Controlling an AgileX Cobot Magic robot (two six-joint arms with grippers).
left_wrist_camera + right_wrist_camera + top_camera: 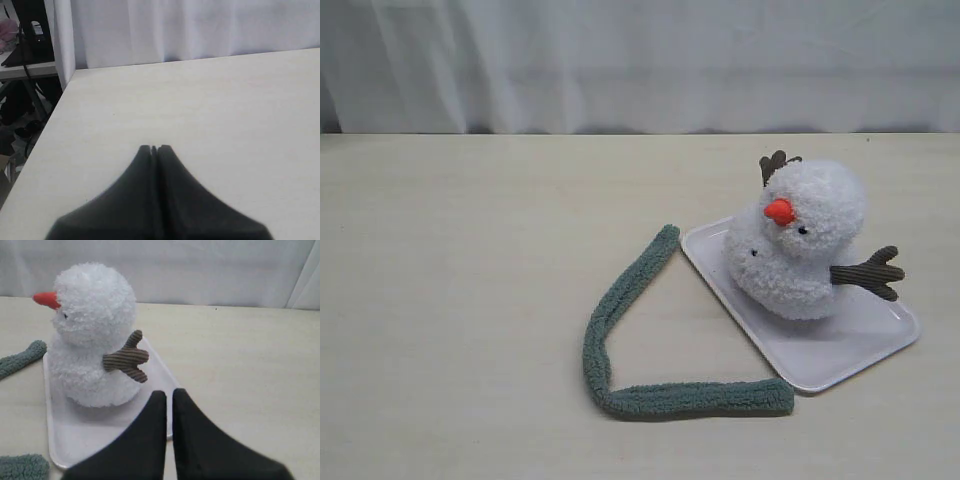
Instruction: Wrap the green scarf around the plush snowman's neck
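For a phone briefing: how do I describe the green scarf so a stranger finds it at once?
On the pale table stands a white rectangular tray carrying a fluffy white plush snowman. Beside the tray lies a long fuzzy dull-green fleece scarf, bent into a V; nothing else is green.

Ext high, R wrist close; both see snowman (805, 255) (95, 340).

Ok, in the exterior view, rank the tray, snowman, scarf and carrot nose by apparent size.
1. white tray, largest
2. plush snowman
3. green scarf: longest, but narrow, covering less
4. carrot nose, smallest
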